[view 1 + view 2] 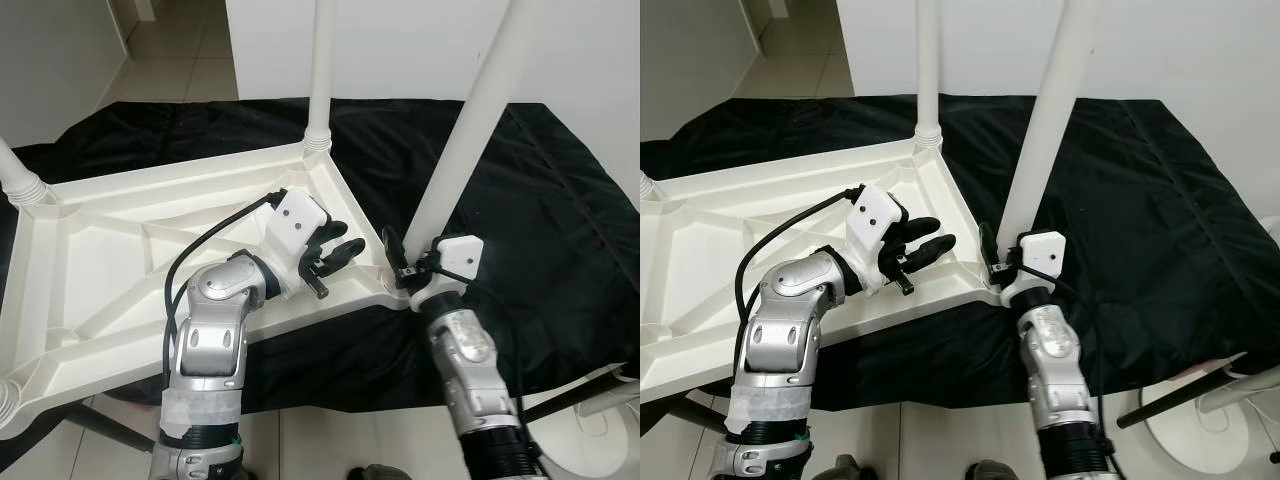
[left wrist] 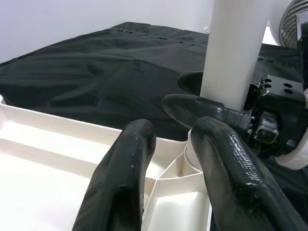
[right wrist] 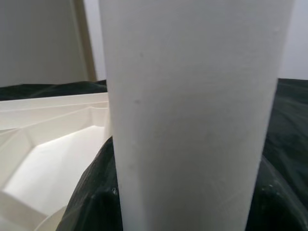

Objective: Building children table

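Observation:
A white plastic table top (image 1: 120, 250) lies upside down on a black cloth. One white leg (image 1: 320, 70) stands in its far corner socket, and another leg's ribbed base (image 1: 20, 180) shows at the left edge. At the near right corner a third leg (image 1: 470, 130) leans slightly, and my right gripper (image 1: 410, 260) is shut on its base; in the right wrist view this leg (image 3: 192, 96) has dark fingers (image 3: 91, 197) on both sides. My left gripper (image 1: 345, 240) hovers over the table's underside just left of that corner, open with nothing held. Its fingers (image 2: 130, 163) point at the leg (image 2: 236, 48).
The black cloth (image 1: 560, 220) covers the work table under the table top and to the right. A white wall stands close behind. A white round stand base (image 1: 590, 430) and a dark rod sit at the near right on pale tiles. A doorway opens at the far left.

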`<state>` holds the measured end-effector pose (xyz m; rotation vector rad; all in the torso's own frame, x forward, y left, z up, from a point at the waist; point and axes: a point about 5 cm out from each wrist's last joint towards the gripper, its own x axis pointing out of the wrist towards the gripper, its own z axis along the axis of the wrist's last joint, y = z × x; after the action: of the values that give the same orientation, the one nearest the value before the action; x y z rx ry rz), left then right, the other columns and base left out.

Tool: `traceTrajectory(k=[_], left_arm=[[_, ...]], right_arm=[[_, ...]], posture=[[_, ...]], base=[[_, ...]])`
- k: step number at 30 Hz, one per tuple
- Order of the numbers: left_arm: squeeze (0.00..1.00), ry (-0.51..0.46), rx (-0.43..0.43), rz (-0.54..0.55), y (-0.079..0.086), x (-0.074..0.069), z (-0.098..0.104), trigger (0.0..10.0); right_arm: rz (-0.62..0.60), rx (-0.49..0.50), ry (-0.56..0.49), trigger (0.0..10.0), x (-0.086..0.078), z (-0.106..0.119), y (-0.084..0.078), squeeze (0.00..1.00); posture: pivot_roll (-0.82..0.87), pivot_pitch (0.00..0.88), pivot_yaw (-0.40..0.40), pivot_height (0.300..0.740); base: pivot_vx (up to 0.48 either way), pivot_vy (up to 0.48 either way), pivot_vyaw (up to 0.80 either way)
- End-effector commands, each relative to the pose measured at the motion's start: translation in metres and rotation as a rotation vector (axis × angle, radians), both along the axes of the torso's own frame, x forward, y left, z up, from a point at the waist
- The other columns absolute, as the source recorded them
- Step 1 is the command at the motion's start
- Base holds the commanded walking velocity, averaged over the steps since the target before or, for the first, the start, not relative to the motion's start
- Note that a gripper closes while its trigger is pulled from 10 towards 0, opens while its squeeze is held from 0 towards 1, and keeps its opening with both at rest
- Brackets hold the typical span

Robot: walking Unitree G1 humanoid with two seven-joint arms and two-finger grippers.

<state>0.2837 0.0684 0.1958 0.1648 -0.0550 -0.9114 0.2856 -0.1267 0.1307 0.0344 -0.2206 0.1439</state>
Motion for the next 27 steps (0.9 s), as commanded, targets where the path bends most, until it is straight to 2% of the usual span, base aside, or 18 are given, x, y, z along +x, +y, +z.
traceTrajectory(k=[1, 8, 12, 16, 27], left_arm=[[0.00, -0.049, -0.035, 0.299, 0.010, 0.008, 0.004, 10.0], [0.00, -0.050, -0.036, 0.302, 0.010, 0.008, 0.004, 10.0], [0.00, -0.053, -0.033, 0.299, 0.010, 0.007, 0.003, 10.0], [0.00, -0.052, -0.029, 0.297, 0.009, 0.007, 0.003, 10.0], [0.00, -0.053, -0.030, 0.289, 0.008, 0.006, 0.002, 10.0]], right_arm=[[-0.024, -0.024, 0.160, 10.0, -0.006, -0.032, 0.002, 0.00], [-0.066, -0.015, 0.104, 10.0, -0.008, -0.027, 0.006, 0.00], [-0.093, 0.057, 0.080, 10.0, -0.012, -0.023, 0.009, 0.00], [-0.096, 0.079, 0.076, 10.0, -0.012, -0.021, 0.010, 0.00], [-0.107, 0.067, 0.067, 10.0, -0.010, -0.020, 0.008, 0.00]], posture=[[-0.03, 0.037, 0.016, 0.740], [-0.03, 0.029, 0.008, 0.740], [-0.02, 0.024, 0.003, 0.740], [-0.02, 0.020, 0.004, 0.740], [-0.02, 0.011, 0.002, 0.740]], base=[[0.000, 0.000, 0.00], [0.000, 0.000, 0.00], [0.000, 0.000, 0.00], [0.000, 0.000, 0.00], [0.000, 0.000, 0.00]])
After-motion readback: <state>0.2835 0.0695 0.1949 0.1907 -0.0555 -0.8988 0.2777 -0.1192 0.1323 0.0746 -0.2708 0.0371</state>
